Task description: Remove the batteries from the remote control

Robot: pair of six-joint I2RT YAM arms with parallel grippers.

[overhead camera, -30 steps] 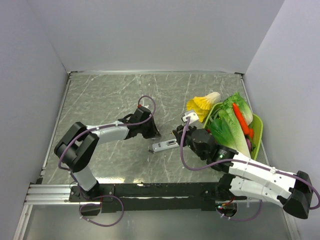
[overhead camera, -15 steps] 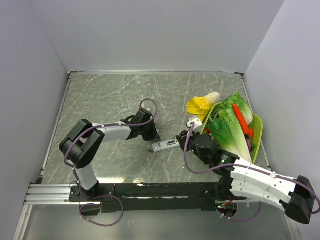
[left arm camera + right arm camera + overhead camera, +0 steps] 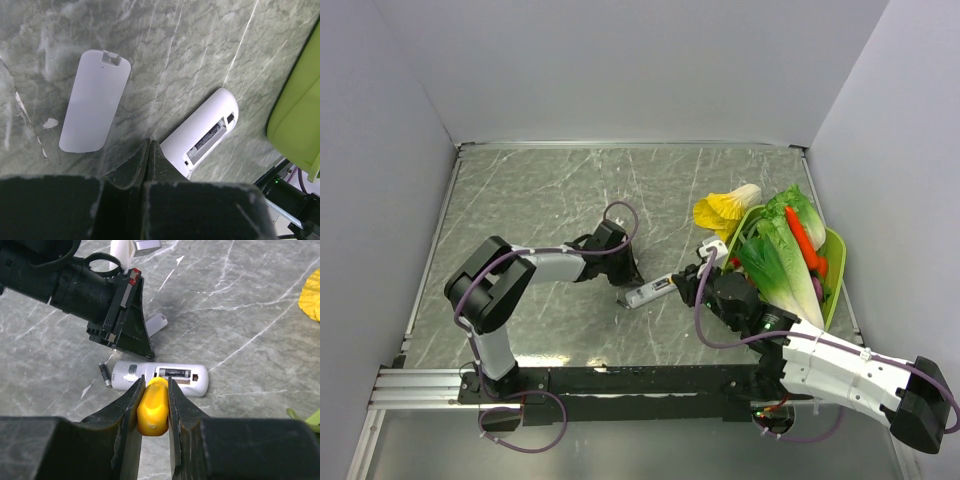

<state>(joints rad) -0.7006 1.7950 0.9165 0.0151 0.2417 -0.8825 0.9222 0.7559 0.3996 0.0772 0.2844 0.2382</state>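
Observation:
The white remote control (image 3: 648, 292) lies on the marble table with its battery compartment open and facing up. One dark battery (image 3: 175, 372) sits in the compartment and also shows in the left wrist view (image 3: 209, 137). A second battery (image 3: 105, 375) lies loose on the table at the remote's (image 3: 160, 377) left end. My left gripper (image 3: 150, 150) is shut and empty, its tip (image 3: 146, 355) touching the remote's far edge. My right gripper (image 3: 152, 382) is shut on a yellow-orange tool (image 3: 154, 402), whose tip is in the air above the remote.
The flat white cover plate (image 3: 92, 102) lies on the table just beyond the remote (image 3: 200, 132). A green tray (image 3: 835, 262) of vegetables stands at the right, with a yellow leafy vegetable (image 3: 720, 210) beside it. Grey walls enclose the table.
My right gripper has moved down with the yellow tool towards the remote. My left gripper has come down a little onto the remote's far edge.

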